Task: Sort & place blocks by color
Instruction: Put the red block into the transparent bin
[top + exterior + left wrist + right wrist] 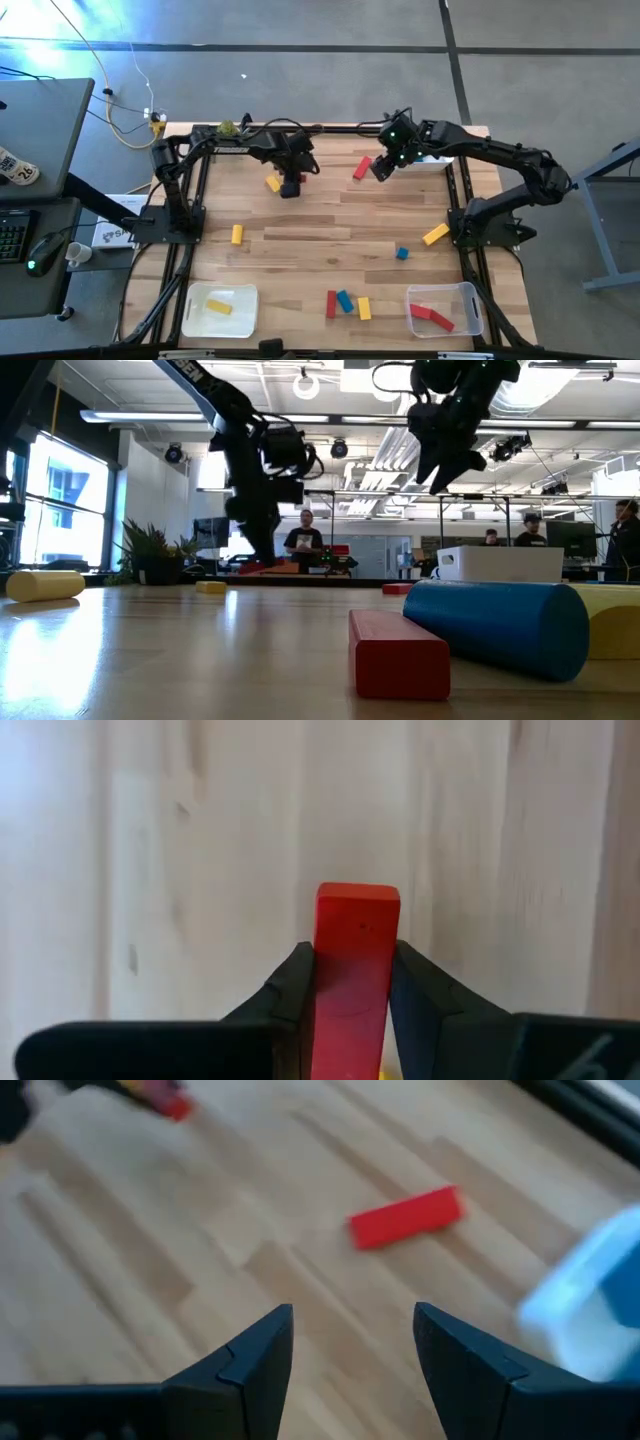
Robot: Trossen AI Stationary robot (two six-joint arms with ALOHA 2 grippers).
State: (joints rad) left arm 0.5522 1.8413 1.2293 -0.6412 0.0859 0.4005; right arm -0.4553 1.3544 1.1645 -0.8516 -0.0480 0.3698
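Note:
My left gripper (290,187) is over the far middle of the table, shut on a red bar (356,960). A yellow block (272,183) lies just beside it. My right gripper (381,168) hangs open above the table's far right part, next to a loose red bar (362,168) that lies flat on the wood (405,1217); its fingers touch nothing. More yellow (237,234), (435,235), blue (402,253) and red (331,304) blocks lie scattered across the table. My left gripper pinches the red bar by its long sides (330,990) between the two fingers (290,990). It comes from above, pointing down. The bar lies across the fingers, about level, and its free end (357,905) sticks out to the side.
A white bin (190,300) at the near left holds a yellow block. A clear bin (472,295) at the near right holds red blocks. Another pale bin (437,160) sits at the far right edge. Blue (345,301) and yellow (364,308) blocks lie near the front. People stand in the room beyond.

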